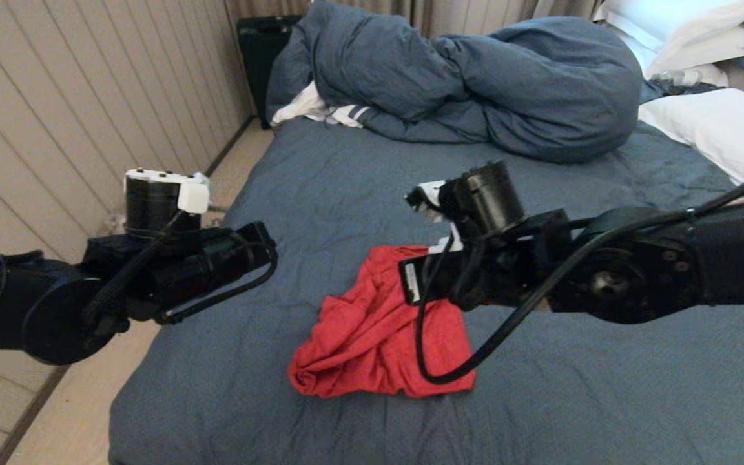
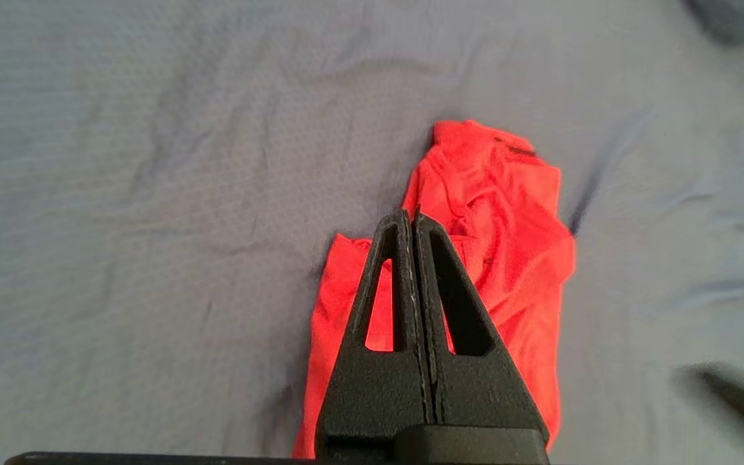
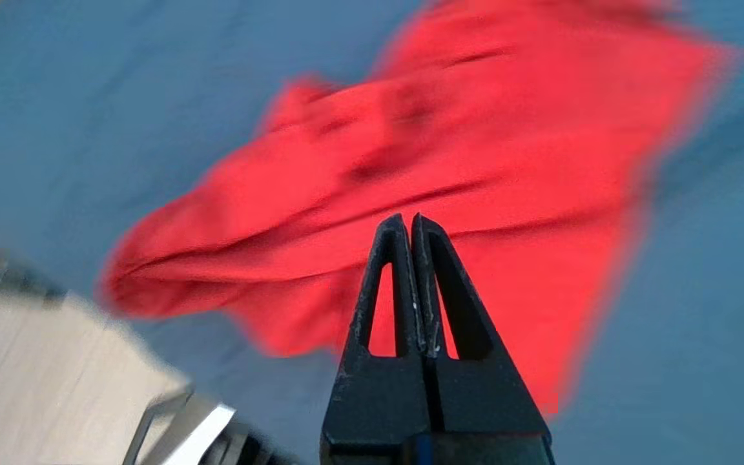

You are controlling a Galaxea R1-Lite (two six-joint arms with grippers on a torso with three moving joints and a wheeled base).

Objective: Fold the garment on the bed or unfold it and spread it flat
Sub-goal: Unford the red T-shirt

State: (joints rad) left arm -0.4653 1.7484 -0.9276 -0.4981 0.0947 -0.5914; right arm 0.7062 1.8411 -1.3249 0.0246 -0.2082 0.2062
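Both grippers hanging near the crumpled shirt, fingers pressed together on nothing

The right gripper (image 3: 411, 223) is hovering above the shirt (image 1: 378, 329) with its fingers (image 3: 388, 284) clenched tight and holding no cloth, its arm reaching in across the bed (image 1: 320, 187) from the right. The left gripper (image 2: 411, 216) is hanging over the sheet at the bed's left edge, its fingers (image 2: 440, 284) likewise closed with nothing between them, and it is pointing toward the shirt from that side. The shirt is lying as a bunched red heap in the middle of the bed, partly under the right arm. Further back, the duvet (image 1: 475, 77) is sitting piled up against the far end, a striped white cloth (image 1: 320, 110) is poking out from under its left edge, and white pillows (image 1: 721, 132) are lying at the far right
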